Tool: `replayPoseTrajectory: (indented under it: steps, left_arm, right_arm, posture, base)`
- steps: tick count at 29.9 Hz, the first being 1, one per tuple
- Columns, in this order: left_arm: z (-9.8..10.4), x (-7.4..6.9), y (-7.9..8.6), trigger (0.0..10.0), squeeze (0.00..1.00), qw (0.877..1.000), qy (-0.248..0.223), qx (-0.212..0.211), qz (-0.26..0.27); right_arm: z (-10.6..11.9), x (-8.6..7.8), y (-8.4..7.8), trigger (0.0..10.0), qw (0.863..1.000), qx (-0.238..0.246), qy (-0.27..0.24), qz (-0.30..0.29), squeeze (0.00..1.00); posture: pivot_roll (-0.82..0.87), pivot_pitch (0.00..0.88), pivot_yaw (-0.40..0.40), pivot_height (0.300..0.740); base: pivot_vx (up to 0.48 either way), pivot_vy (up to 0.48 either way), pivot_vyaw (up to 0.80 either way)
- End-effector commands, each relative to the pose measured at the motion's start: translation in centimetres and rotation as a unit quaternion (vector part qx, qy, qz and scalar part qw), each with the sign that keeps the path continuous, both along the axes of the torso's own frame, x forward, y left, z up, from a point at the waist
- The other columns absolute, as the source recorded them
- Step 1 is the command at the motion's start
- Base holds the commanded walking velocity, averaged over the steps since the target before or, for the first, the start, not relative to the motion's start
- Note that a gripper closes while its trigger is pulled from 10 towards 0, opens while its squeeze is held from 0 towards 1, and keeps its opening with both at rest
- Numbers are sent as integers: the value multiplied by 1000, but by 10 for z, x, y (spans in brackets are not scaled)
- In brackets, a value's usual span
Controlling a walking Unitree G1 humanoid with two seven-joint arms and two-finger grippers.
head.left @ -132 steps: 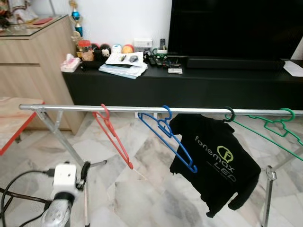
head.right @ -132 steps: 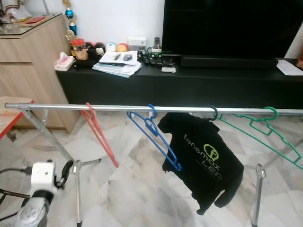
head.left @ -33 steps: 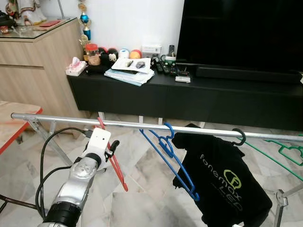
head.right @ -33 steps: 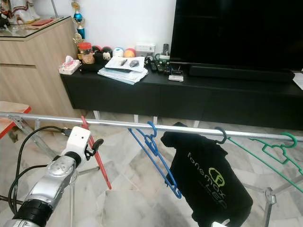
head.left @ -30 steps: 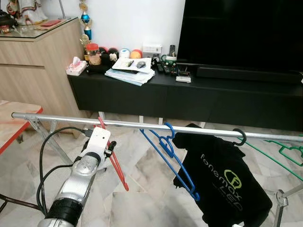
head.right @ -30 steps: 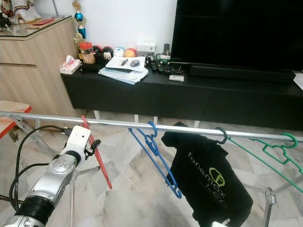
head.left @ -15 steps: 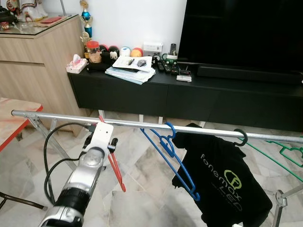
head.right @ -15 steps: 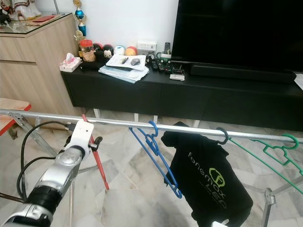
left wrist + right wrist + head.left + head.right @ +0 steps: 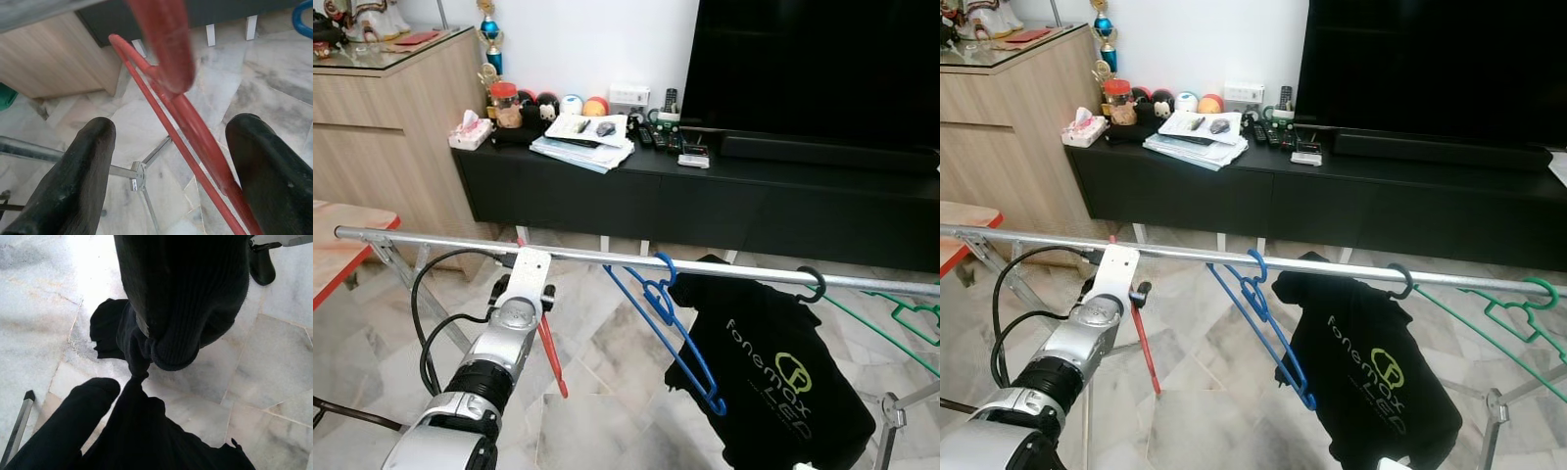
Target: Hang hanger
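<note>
A red hanger [image 9: 551, 352] hangs by its hook at the left of a silver rail [image 9: 431, 239]. My left gripper [image 9: 543, 294] is raised to it just below the rail. In the left wrist view the left gripper [image 9: 173, 132] is open, with the red hanger's neck [image 9: 195, 132] between its two black fingers [image 9: 88, 161] and touching neither. Further right on the rail hang a blue hanger [image 9: 680, 333], a black printed shirt [image 9: 773, 372] on a dark hook, and a green hanger [image 9: 901, 313]. My right gripper [image 9: 132, 382] is below the shirt's hem, open, with black fabric [image 9: 181, 298] hanging at its fingers.
A long black TV console [image 9: 705, 196] with papers, remotes and small toys stands behind the rail, under a big dark screen. A wooden cabinet [image 9: 382, 127] is at the back left, a red-edged table [image 9: 333, 264] at the left. The rack's slanted legs [image 9: 411, 284] stand on marble floor.
My left arm has reached forward from the left until its open fingers straddle the red hanger under the rail. The camera has shifted a little.
</note>
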State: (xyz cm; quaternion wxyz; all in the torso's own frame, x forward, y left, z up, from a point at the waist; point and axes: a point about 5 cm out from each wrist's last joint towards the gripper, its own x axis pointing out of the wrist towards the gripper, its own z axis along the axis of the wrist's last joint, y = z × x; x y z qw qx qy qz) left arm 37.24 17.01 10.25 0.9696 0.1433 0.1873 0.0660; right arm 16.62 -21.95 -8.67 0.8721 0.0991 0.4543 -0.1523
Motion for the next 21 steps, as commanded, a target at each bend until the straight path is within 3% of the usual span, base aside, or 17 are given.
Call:
replayPoseTrajectory:
  steps: [1,4,5,6,7,8,10,21]
  left_arm:
    - [3,3,2,0,0,1000,-7,-6,9]
    - [2,3,2,0,0,1000,-7,-10,13]
    - [1,3,1,3647,0,1000,-8,-13,13]
    - [1,3,0,3647,0,1000,-8,-15,13]
    - [0,3,0,5020,0,1000,-7,-15,13]
    - [0,3,-1,9098,0,1000,-7,-17,11]
    - [0,3,-2,10000,0,1000,-8,-17,10]
    - [-3,4,-5,10000,0,1000,-8,-17,-3]
  right_arm:
    - [1,2,-2,10000,1000,-2,-2,-3,0]
    - [1,1,-2,10000,1000,-3,-1,-3,0]
    - [1,1,-3,10000,1000,-3,-1,-3,0]
    - [1,1,-3,10000,1000,-3,-1,-3,0]
    - [1,1,-3,10000,1000,-3,-1,-3,0]
    - [1,1,-3,10000,1000,-3,0,-3,0]
    - [1,1,-3,10000,1000,-3,0,-2,0]
    - [1,1,-2,10000,1000,-2,0,-2,0]
  posture:
    - [-49,0,-46,740]
    - [-51,0,-46,740]
    - [-49,0,-47,740]
    - [-49,0,-47,740]
    - [-49,0,-47,740]
    - [-50,0,-48,740]
    - [-49,0,-49,740]
    - [-50,0,-49,740]
  base:
    - [0,0,0]
    - [0,0,0]
    - [0,0,0]
    - [0,0,0]
    - [0,0,0]
    - [0,0,0]
    - [0,0,0]
    - [0,0,0]
